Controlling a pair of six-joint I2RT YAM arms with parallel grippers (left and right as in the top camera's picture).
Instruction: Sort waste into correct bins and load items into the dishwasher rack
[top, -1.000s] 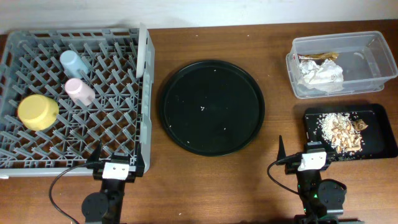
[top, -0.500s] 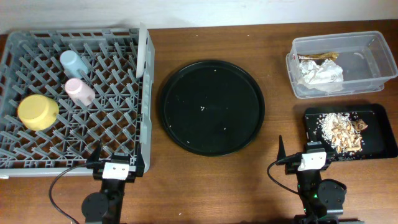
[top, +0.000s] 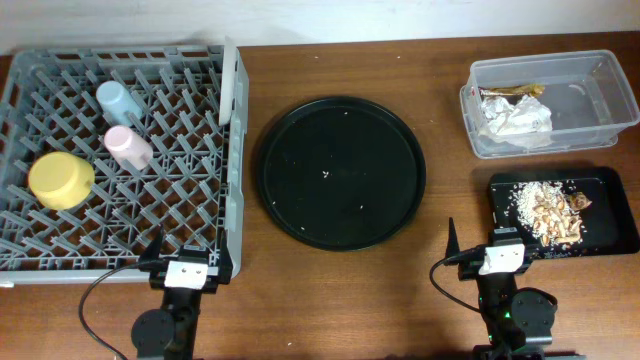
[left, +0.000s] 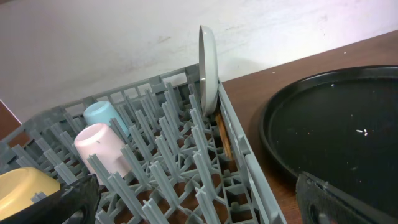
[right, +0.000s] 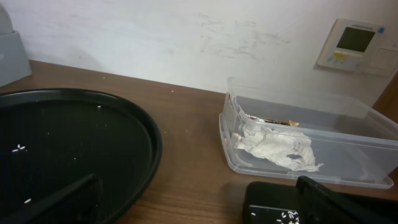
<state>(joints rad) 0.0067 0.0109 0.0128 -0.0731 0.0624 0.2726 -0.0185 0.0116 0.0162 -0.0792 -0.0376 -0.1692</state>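
- Left gripper (left: 194, 186): jaws released, spread wide, nothing between them. It sits at bottom left of the overhead view, just off the near edge of the rack (top: 170, 190).
- Right gripper (right: 198, 183): jaws also released and empty. It sits at bottom right of the overhead view, just below the near-left corner of the black tray (top: 612, 232).
- Rack fills the upper left of the overhead view and holds all four dishes.
- Blue cup (top: 118, 98): upper-left part of the rack, among the pegs.
- Pink cup (top: 127, 146): just below the blue cup, close beside it, tilted, base up.
- Bowl (top: 61, 179): left side of the rack, looks upside down.
- Plate (top: 228, 80): stands on edge against the rack's right wall, near the top corner.
- Round tray (top: 300, 200): centre of the table (top: 450, 60), between the rack and the bins. Only a few white crumbs (top: 328, 176) lie on it.
- Tub (top: 592, 62): upper right. Napkins (top: 517, 118) are bunched at its left end.
- Wrapper (top: 512, 92): in the tub, just above the napkins and touching them.
- The tub's right part looks bare.
- Black tray: lower right, just below the tub.
- Scraps (top: 545, 208): piled on the tray's left and middle.
- Chopsticks: can't make them out in any view.
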